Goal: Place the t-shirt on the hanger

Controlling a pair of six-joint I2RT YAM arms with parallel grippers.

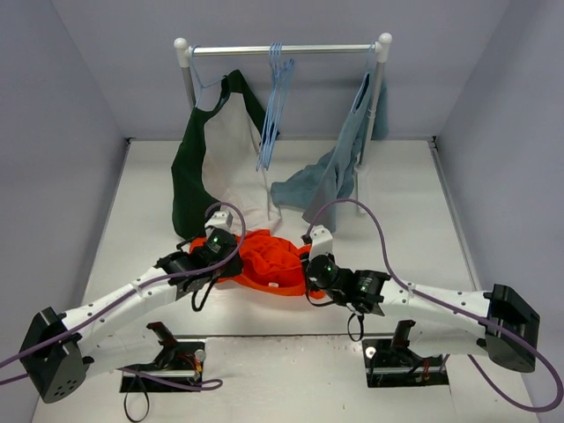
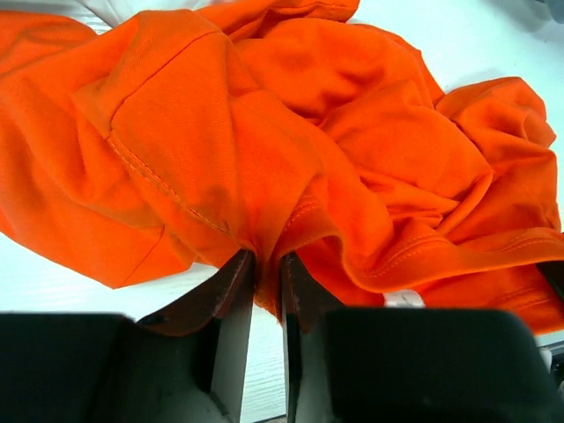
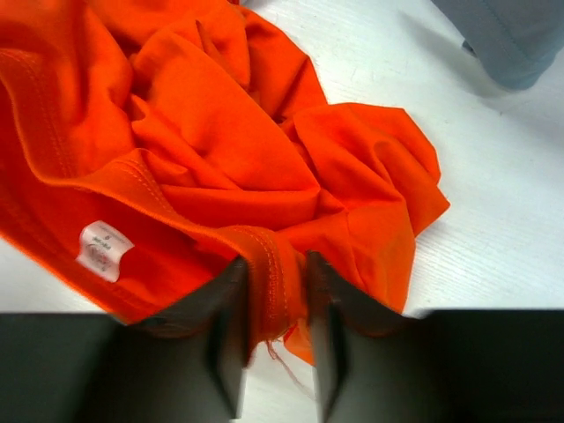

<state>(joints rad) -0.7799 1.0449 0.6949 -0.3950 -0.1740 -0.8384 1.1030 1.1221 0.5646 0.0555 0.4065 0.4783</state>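
The left gripper (image 2: pixel 267 267) and right gripper (image 3: pixel 273 278) each clamp a t-shirt (image 1: pixel 264 254) fold, possibly the hem. Lift evenly and spread apart, opening it for the hanger (image 1: pixel 278 88).

Matt cloth t-shirt (image 2: pixel 370 150), smooth table (image 3: pixel 493 203).

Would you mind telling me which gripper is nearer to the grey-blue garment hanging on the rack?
Right. The right gripper, shut on the t-shirt, sits just in front of the grey-blue garment; the left gripper grips the t-shirt's other side, nearer the green-and-white garment.
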